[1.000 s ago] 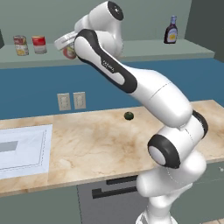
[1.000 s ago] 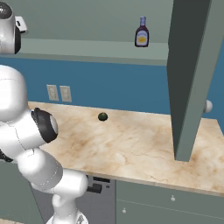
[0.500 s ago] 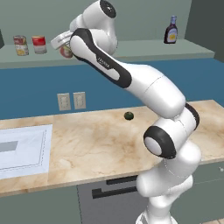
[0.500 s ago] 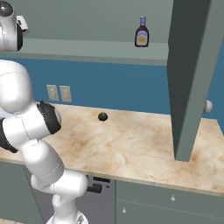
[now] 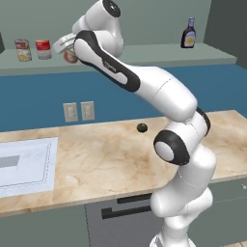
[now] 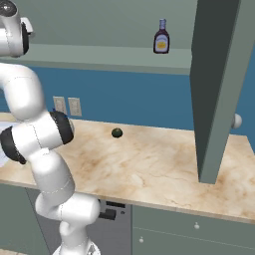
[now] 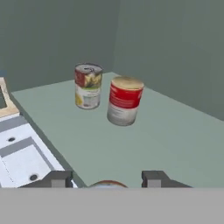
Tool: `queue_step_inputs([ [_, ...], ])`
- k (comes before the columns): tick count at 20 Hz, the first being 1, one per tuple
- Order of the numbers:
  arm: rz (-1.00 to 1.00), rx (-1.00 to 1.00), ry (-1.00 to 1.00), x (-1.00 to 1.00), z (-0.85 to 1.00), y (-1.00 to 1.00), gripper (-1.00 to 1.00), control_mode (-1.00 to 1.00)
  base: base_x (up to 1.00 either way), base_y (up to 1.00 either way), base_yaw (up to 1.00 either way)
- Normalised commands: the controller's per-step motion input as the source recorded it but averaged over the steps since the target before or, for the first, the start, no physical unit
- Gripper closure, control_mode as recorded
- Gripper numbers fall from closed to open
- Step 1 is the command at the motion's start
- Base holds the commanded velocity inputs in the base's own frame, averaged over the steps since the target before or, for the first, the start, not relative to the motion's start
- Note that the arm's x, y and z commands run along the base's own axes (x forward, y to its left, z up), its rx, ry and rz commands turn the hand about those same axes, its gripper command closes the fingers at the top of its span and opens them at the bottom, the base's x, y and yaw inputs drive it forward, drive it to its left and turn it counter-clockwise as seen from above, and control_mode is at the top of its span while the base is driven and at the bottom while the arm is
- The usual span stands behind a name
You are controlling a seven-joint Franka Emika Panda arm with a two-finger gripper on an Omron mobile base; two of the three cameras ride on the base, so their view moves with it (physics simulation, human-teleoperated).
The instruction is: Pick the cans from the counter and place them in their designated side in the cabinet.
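- Tool (image 5: pixel 69 52) raised to the cabinet (image 5: pixel 144 19) ledge, at its left end; jaws closed on a short can (image 5: pixel 71 57) with an orange-red label. In the hand view the can's top (image 7: pixel 108 184) peeks up between the fingertips.
- Red-and-white can (image 7: pixel 124 101) already stands upright on the ledge, just beside a yellow-and-red can (image 7: pixel 88 85); sauce bottle (image 5: pixel 188 34) well apart at the other end.
- Step in hand, as judged: setting the held can down on the can side.
- To do it well: carry it further over the ledge, clear of the front lip, lower level until the base sits flat, leave a gap to the standing cans, then release.
- Surface (image 5: pixel 106 159) carries a dark green lump (image 5: pixel 142 127).
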Motion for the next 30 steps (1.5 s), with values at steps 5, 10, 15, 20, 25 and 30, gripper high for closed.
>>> queue_step_inputs([
  [5,0.00,-0.03,0.03,0.25,-0.01,0.12,1.00,-1.00,0.00,0.00,0.00],
  [10,0.00,-0.03,0.02,0.23,0.00,0.12,1.00,-1.00,0.00,0.00,0.00],
  [15,0.00,-0.03,0.01,0.22,0.00,0.14,1.00,-1.00,0.00,0.00,0.00],
  [20,0.00,-0.03,0.01,0.19,0.00,0.12,1.00,-1.00,0.00,0.00,0.00],
  [25,0.00,-0.03,0.00,0.11,0.00,0.05,-1.00,-1.00,0.00,0.00,0.00],
  [30,0.00,-0.02,0.00,0.09,0.00,0.00,-1.00,-1.00,0.00,0.00,0.00],
])
